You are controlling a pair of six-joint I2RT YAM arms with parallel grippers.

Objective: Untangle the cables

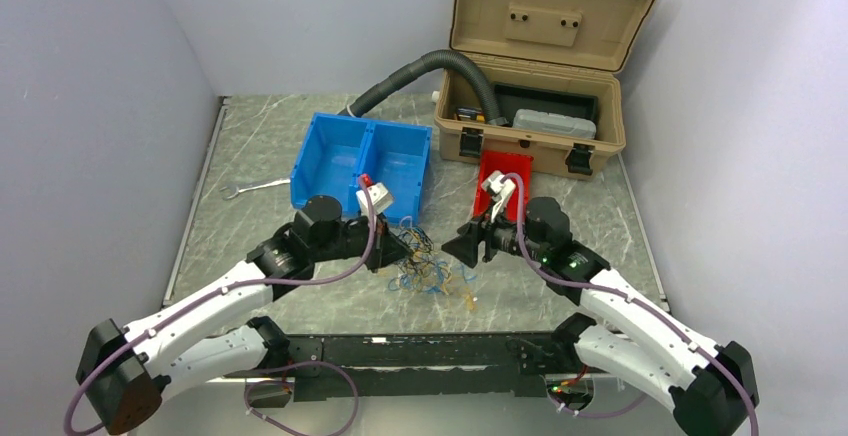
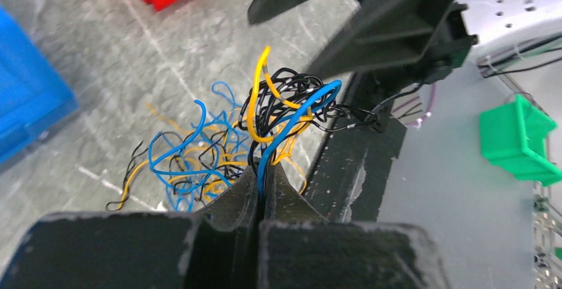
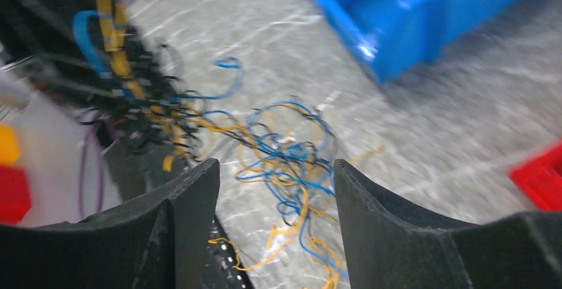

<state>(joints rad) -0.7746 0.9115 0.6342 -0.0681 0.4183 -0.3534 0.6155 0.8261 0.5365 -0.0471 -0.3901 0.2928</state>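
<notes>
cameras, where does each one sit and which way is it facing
Top external: above and behind the table, looking down at it; shows the left arm, the right arm and both bases.
Left wrist: on the left arm, looking along the shut left fingers, which pinch strands of the cables; the right fingers show at the top.
Right wrist: on the right arm, looking down between the open right fingers at the table.
Shared: all three see the cables and the blue bin.

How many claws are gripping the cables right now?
1: the left claw, shut on a blue strand of the cables. The right claw hangs open by the tangle, gripping nothing.
</notes>
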